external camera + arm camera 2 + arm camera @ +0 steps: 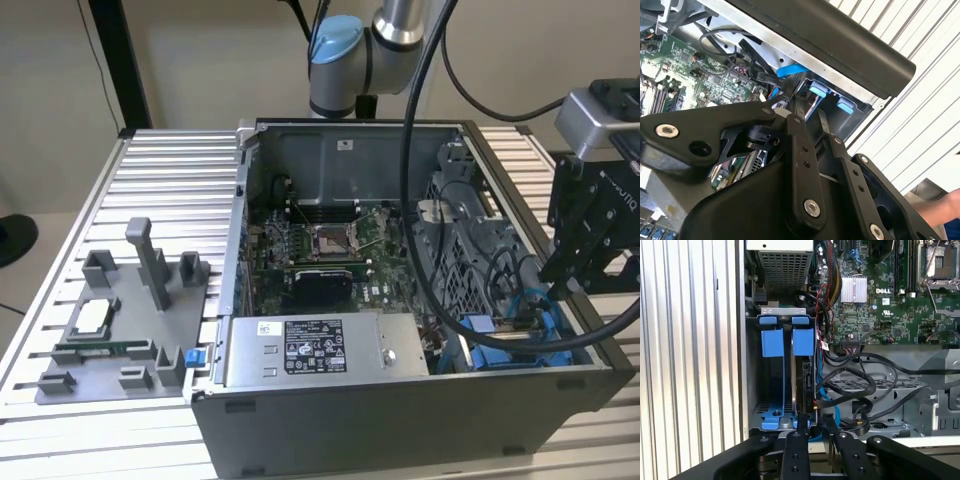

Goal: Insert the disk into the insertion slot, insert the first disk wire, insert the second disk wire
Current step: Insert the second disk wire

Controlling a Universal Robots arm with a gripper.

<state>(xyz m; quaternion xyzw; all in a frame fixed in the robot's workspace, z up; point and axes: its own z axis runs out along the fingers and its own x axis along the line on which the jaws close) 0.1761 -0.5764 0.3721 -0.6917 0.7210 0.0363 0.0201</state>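
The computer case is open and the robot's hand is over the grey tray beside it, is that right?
One thing is off. The computer case is open, but the hand is over the drive cage inside it, at the exterior view's right; the grey tray lies at the exterior view's left.

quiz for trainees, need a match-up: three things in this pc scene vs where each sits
1 silver-grey disk in bright blue plastic carrier
2 large silver labelled power-supply box
3 grey plastic fixture tray

a on the ribbed metal table, outside the computer case
b on edge in the grey metal drive cage
c inside the case, along its near wall in the exterior view

Pairs: 1-b, 2-c, 3-a
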